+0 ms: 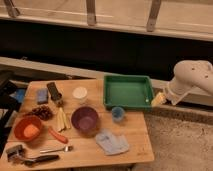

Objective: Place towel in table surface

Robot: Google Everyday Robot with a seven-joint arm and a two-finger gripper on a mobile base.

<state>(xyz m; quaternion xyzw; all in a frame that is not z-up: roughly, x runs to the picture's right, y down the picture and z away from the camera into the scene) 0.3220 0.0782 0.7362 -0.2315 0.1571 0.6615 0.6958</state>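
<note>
A light blue towel (pixel 111 142) lies crumpled on the wooden table (pixel 135 131), near its front edge, right of centre. My white arm (pixel 192 77) reaches in from the right. My gripper (pixel 158 99) hangs off the table's right side, beside the right rim of the green tray (pixel 128 91). It is well apart from the towel, up and to the right of it. A yellow object shows in it.
A purple bowl (pixel 84 119) and a small blue cup (pixel 118 114) stand just behind the towel. A white cup (pixel 80 94), sponges, grapes (pixel 43 112), an orange bowl (pixel 28 129), a red pepper and utensils (pixel 55 149) fill the left half. A dark wall runs behind.
</note>
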